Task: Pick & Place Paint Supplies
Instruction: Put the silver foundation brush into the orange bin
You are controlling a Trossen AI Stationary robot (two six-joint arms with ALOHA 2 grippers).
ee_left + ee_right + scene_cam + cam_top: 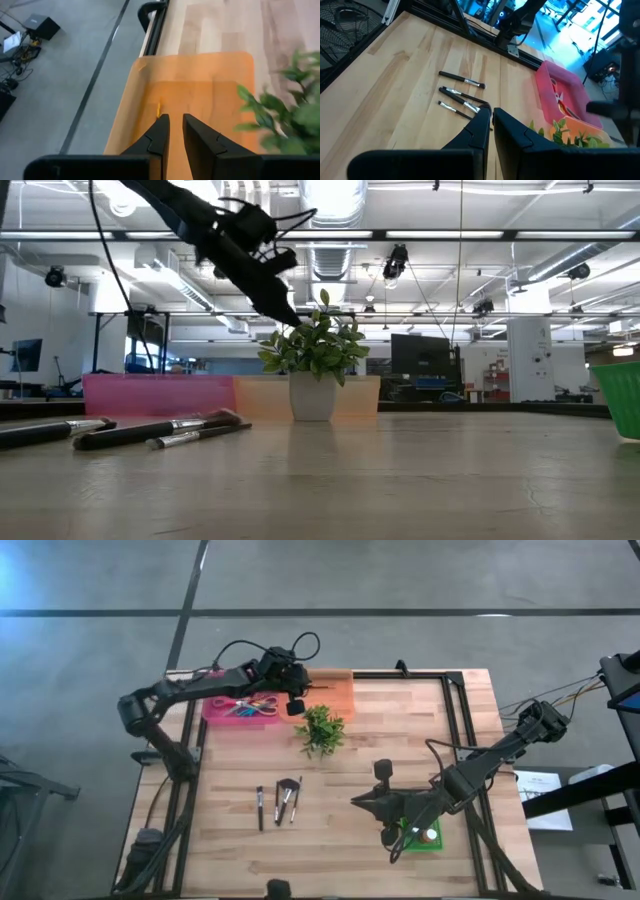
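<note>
Four thin dark-handled brushes (pixel 279 802) lie flat side by side on the wooden table, one with a fluffy brown head (pixel 287 785); the low view shows them too (pixel 150 432). My left gripper (pixel 296 707) hovers over the seam between a pink tray (pixel 215 710) and an orange tray (pixel 200 85), its fingers a narrow gap apart and empty. My right gripper (pixel 358 802) hangs shut and empty above the table, right of the brushes (pixel 462 95). A white-capped bottle (pixel 430 835) stands in a green container (pixel 436 845).
A leafy potted plant (pixel 322 730) stands between the trays and the brushes, close to my left gripper (pixel 290 315). The pink tray holds several colourful supplies (pixel 252 707). Bare wood lies in the middle and at the far right. A black frame edges the table (pixel 455 710).
</note>
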